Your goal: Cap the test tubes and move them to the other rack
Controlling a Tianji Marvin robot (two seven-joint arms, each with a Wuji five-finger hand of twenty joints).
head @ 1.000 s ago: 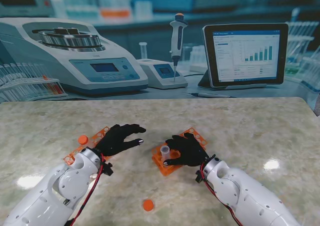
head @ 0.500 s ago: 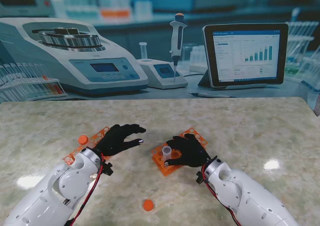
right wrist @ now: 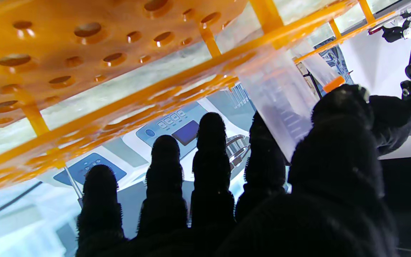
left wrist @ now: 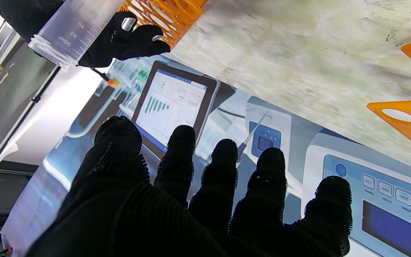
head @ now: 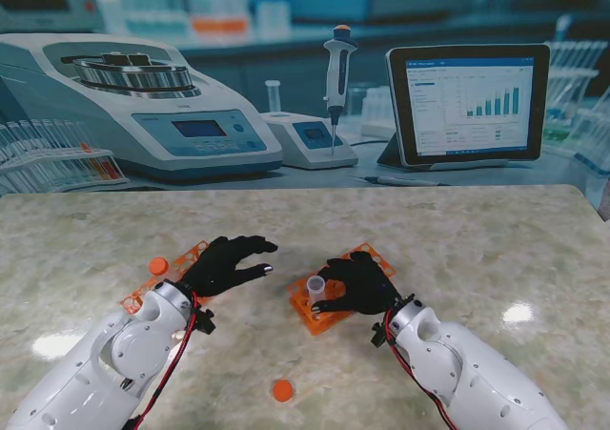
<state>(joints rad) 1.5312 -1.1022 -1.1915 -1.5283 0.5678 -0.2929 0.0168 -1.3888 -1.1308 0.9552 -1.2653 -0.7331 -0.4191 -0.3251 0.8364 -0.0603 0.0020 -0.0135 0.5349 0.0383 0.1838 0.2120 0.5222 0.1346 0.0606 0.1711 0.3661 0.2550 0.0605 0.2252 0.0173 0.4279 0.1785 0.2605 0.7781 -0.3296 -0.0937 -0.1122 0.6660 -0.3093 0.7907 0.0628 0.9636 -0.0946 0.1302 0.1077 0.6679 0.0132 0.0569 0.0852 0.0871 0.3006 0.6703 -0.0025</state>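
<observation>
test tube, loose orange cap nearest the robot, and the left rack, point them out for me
test tube [head: 315,284]: stand view, its open rim
loose orange cap [head: 282,390]: stand view, its top face
left rack [head: 193,255]: stand view, its far corner beyond the hand

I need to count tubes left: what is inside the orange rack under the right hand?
One uncapped clear tube stands in the rack, with the right hand closed around it. The hand covers most of the rack, so other slots cannot be checked.

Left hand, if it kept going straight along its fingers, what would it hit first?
Probably nothing close: the left hand points across bare table toward the backdrop. The right hand and its tube sit off to the side, though depth is unclear.
</observation>
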